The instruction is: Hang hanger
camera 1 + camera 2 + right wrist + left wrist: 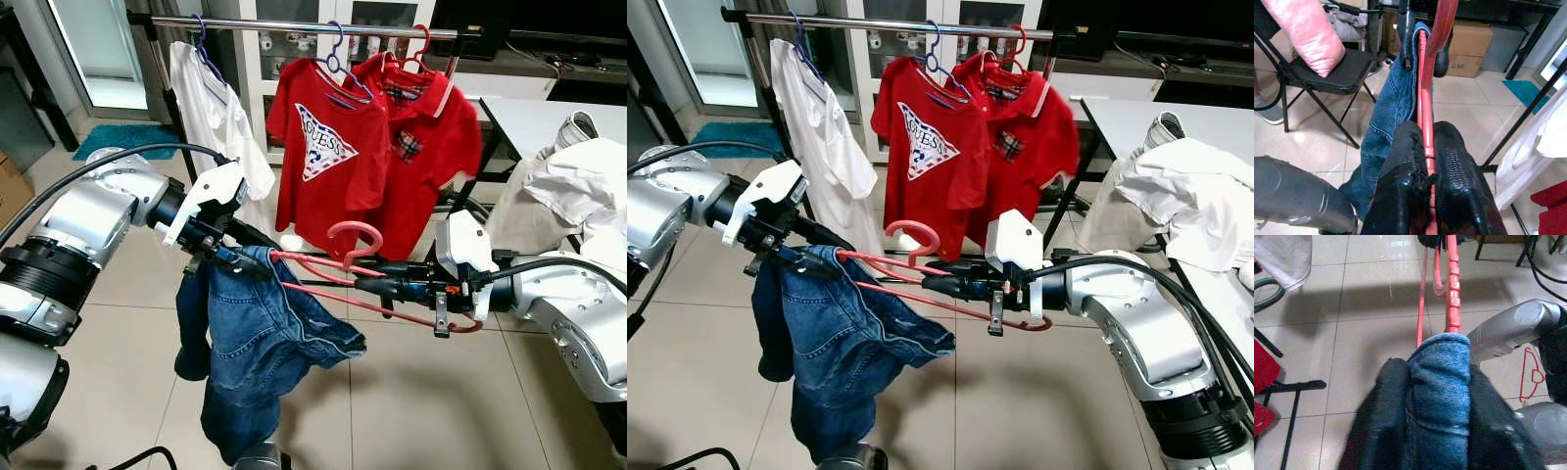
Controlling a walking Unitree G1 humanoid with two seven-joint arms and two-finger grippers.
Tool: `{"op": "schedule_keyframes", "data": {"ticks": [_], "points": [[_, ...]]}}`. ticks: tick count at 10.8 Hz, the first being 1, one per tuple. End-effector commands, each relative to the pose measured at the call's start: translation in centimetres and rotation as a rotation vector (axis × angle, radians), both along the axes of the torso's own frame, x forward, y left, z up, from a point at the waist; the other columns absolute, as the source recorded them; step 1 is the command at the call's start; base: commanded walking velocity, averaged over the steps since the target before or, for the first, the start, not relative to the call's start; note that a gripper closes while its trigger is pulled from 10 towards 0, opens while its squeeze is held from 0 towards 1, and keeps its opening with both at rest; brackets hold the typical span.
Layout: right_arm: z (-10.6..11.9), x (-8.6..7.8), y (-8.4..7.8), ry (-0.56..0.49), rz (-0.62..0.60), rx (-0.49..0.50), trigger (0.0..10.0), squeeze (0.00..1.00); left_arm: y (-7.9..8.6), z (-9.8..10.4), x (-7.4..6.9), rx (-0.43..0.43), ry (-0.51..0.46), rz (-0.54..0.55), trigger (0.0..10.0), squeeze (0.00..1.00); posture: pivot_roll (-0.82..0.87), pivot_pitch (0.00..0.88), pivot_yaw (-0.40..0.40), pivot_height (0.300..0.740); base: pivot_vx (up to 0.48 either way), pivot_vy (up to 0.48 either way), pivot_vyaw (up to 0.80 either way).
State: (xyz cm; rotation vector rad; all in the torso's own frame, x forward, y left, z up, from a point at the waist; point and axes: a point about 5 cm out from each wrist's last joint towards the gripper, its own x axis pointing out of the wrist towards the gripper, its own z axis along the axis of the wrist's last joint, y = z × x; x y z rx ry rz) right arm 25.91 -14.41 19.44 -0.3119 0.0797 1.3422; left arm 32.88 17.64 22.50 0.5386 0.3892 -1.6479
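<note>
Hanger: a red plastic hanger [338, 279] is held level between the two arms, above the tiled floor [431, 392] and nearer than the clothes rail; its hook [355, 240] points up.
Jeans: blue denim jeans [260, 338] hang from the hanger's left end and droop toward the floor.
Left end effector: the left end effector [235, 257] is clenched on the denim-covered left end of the hanger. The left wrist view shows both black fingers [1383, 421] pressed against a fold of denim [1440, 396], with the red bar running away beyond it.
Right end effector: the right end effector [377, 286] is clamped on the hanger just right of the hook. The right wrist view shows the red bar [1426, 127] pinched between the two fingers [1454, 181], jeans hanging beyond.
Rail: a metal clothes rail [294, 24] crosses the far side, above the hanger.
Hung clothes: a white shirt [220, 117] hangs at the left on a blue hanger; a red T-shirt [328, 157] with a triangle logo hangs in the middle; a red polo [431, 147] hangs just right of it.
Right side: white cloth [578, 191] is piled on a white tabletop [519, 122].
Wrist-only detail: the right wrist view adds a black folding chair [1327, 73] with a pink cushion [1303, 29] and cardboard boxes [1469, 49].
</note>
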Motion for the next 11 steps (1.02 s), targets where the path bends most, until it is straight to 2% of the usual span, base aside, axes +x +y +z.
{"op": "schedule_keyframes", "data": {"ticks": [1,3,7,8,9,10,11], "points": [[1.5,0.2,0.1,-0.058,0.019,0.030,10.0,0.00,0.1,0.9,0.1,-0.024,-0.019,0.005,0.0,0.00,0.16,0.020,0.028,0.740,0.000,0.000,0.00],[1.5,0.2,0.1,-0.058,0.022,0.031,10.0,0.00,-0.2,1.4,0.1,-0.073,-0.017,0.004,0.0,0.00,0.16,0.020,0.027,0.740,0.000,0.000,0.00],[1.6,0.1,0.0,-0.029,0.026,0.036,10.0,0.00,-0.2,1.3,-0.2,-0.094,-0.007,0.008,0.0,0.00,0.15,0.009,0.020,0.740,0.000,0.000,0.00],[1.8,0.4,-0.3,0.012,-0.002,0.067,10.0,1.00,-0.1,1.1,-0.2,-0.100,-0.005,0.017,0.0,0.00,0.15,0.005,0.021,0.740,0.000,0.000,0.00],[1.8,0.5,-0.4,0.020,-0.010,0.076,10.0,1.00,0.0,1.1,-0.2,-0.102,-0.005,0.021,0.0,0.00,0.15,0.004,0.021,0.740,0.000,0.000,0.00],[2.5,0.5,-1.9,0.011,-0.037,0.092,10.0,1.00,0.6,0.6,-0.1,-0.106,-0.025,0.075,0.0,0.00,0.15,0.000,0.021,0.740,0.000,0.000,0.00],[2.8,0.5,-2.2,0.006,-0.044,0.107,10.0,1.00,0.7,0.6,-0.1,-0.105,-0.027,0.080,0.0,0.00,0.15,0.000,0.021,0.740,0.000,0.000,0.00]]}}
